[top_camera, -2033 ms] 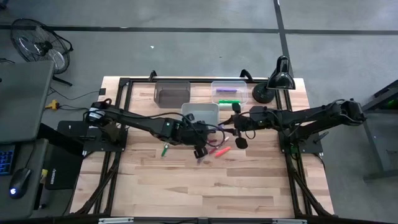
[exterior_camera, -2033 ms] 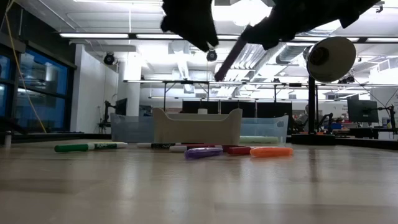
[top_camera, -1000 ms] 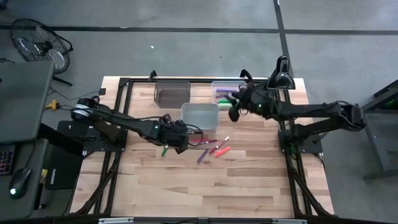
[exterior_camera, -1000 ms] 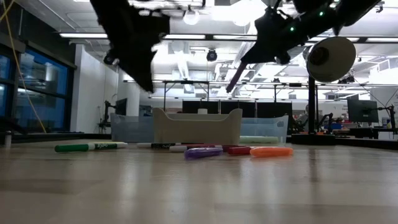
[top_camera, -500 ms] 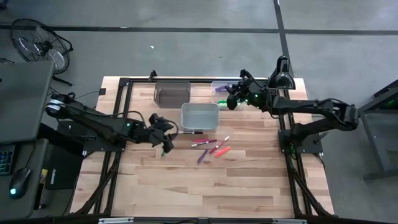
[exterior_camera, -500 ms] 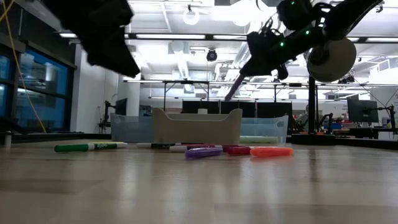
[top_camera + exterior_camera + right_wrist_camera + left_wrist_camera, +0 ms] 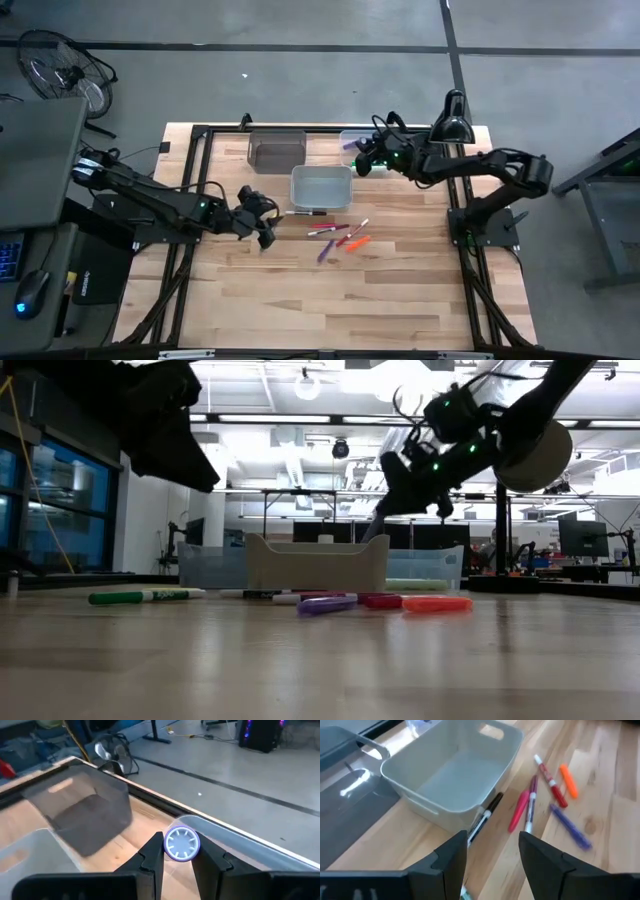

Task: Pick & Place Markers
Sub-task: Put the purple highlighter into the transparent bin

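Observation:
Several markers (image 7: 340,236) lie loose on the wood in front of the white bin (image 7: 321,169): purple (image 7: 570,826), orange (image 7: 568,781), red (image 7: 550,776), pink (image 7: 519,810) and others. A green marker (image 7: 140,597) lies farther left. My left gripper (image 7: 263,231) hovers open near the green one, left of the cluster, its fingers (image 7: 455,857) empty. My right gripper (image 7: 359,159) is shut on a purple marker (image 7: 182,843) over the far left part of the clear bin (image 7: 386,133). My right gripper pinches the purple marker between its two fingers (image 7: 151,854). The marker lies along the fingers, and its round end (image 7: 182,843) faces the wrist camera. In the low view it slants down from the gripper (image 7: 405,480), lifted clear of the table.
A dark grey bin (image 7: 276,150) stands at the far edge, left of the clear bin. A black desk lamp (image 7: 441,130) stands at the far right corner. Bare wood lies toward the near edge. A black-and-white marker (image 7: 485,814) rests against the white bin's wall.
My left gripper has drawn back from the marker cluster toward the table's left edge, staying open and empty. My right gripper has carried the purple marker toward the far edge and down to the clear bin.

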Robot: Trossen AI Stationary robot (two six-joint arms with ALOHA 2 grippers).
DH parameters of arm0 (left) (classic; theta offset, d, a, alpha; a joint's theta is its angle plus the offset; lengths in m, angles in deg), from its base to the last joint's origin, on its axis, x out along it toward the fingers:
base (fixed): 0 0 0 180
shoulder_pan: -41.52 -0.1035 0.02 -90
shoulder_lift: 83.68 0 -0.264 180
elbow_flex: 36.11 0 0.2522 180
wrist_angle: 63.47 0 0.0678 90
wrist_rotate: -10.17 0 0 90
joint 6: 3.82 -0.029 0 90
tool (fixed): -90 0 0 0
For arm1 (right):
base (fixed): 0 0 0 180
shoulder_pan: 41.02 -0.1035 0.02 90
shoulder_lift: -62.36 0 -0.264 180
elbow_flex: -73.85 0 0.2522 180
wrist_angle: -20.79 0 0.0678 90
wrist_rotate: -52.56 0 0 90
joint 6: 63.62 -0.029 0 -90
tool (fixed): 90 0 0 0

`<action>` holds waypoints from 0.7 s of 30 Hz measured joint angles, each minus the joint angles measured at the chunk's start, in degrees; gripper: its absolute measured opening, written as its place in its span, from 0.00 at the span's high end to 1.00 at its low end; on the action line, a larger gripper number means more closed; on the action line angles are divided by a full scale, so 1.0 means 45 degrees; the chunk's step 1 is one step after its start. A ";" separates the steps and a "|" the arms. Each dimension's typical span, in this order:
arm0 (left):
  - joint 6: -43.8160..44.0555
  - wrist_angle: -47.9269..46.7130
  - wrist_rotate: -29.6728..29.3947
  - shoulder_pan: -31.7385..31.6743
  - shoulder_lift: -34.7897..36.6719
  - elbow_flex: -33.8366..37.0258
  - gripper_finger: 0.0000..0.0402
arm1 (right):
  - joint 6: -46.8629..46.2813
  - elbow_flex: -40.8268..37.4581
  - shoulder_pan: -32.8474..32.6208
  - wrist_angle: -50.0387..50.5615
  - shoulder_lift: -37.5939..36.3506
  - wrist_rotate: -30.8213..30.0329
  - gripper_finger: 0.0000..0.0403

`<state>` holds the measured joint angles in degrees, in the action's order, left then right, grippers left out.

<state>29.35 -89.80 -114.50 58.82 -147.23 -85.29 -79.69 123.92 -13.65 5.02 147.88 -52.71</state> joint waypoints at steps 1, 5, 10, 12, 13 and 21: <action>-0.0045 0.0005 -0.0002 0.0000 0.0006 0.0000 0.56 | 0.0002 0.0011 0.0034 0.0001 0.0164 -0.0061 0.82; -0.0078 0.0039 0.0102 0.0000 -0.0004 0.0002 0.56 | -0.0103 0.0001 0.0312 -0.0111 0.0806 0.0064 0.82; -0.0087 0.0237 0.0096 0.0000 -0.0004 0.0000 0.56 | -0.0229 -0.0004 0.0536 -0.0014 0.1350 0.0343 0.82; -0.0087 0.0224 0.0096 0.0000 -0.0004 0.0000 0.56 | -0.0224 0.0001 0.0584 -0.0075 0.1451 0.0422 0.82; -0.0083 0.0221 0.0096 0.0000 -0.0004 0.0000 0.56 | -0.0229 0.0000 0.0588 0.0027 0.1455 0.0493 0.82; -0.0079 0.0235 0.0140 0.0000 -0.0004 0.0000 0.56 | -0.0142 -0.0001 0.0583 0.0004 0.1392 0.0502 0.73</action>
<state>28.99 -88.74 -113.87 58.82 -147.25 -85.29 -80.33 123.91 -11.03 5.04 154.15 -50.45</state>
